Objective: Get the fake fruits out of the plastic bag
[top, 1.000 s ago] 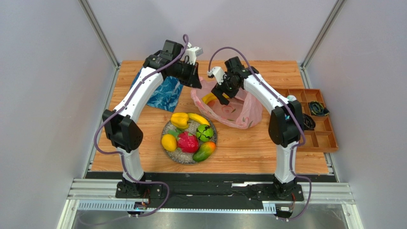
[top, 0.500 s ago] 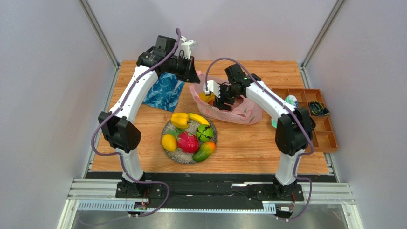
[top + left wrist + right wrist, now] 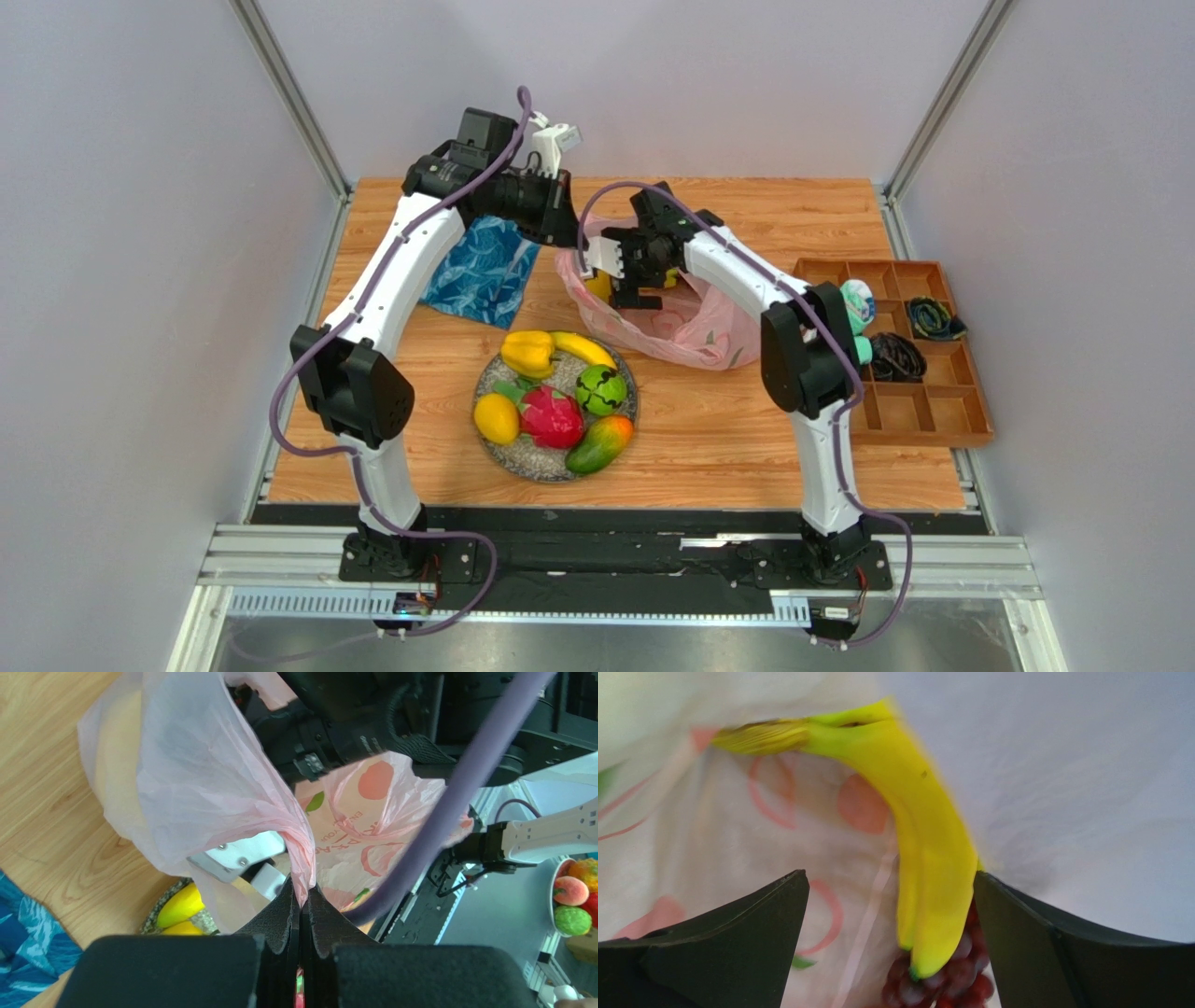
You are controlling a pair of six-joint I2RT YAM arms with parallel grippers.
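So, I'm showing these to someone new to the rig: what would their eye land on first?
Probably the pink plastic bag toward the far middle of the table, its rim pinched up by the shut left gripper. Next, the open right gripper reaching inside, a yellow banana over purple grapes between its fingers. Then the speckled plate of bright fruits in front.

Right hand [image 3: 892, 941] moved left, deeper into plastic bag [image 3: 709, 336], toward banana [image 3: 927, 861].

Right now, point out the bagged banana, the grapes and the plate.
banana [image 3: 927, 861], right wrist view, mid body.
grapes [image 3: 955, 978], right wrist view, berries below the banana's tip.
plate [image 3: 535, 464], top view, bare near rim.
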